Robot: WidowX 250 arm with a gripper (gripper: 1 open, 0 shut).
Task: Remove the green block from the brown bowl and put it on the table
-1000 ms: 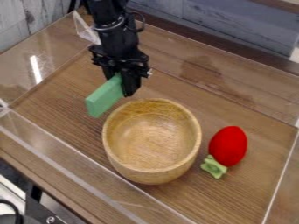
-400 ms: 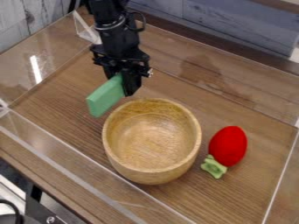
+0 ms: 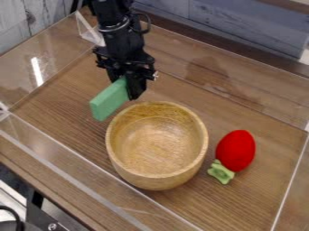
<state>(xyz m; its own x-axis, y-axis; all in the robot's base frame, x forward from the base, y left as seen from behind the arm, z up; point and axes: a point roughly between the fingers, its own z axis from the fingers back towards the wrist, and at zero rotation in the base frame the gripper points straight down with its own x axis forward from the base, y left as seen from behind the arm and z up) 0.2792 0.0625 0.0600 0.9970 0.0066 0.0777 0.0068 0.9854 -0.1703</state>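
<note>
Nothing had moved since the earlier frames: arm and block sat as before. From the single camera view, the gripper (image 3: pixel 130 86) pointed steeply down, clenched on the upper end of the green block (image 3: pixel 108 100). That block hung tilted outside the brown bowl (image 3: pixel 157 144), just beside its left rim, low over the wooden table (image 3: pixel 241 90). A red strawberry toy (image 3: pixel 234 151) lay right of the bowl.
</note>
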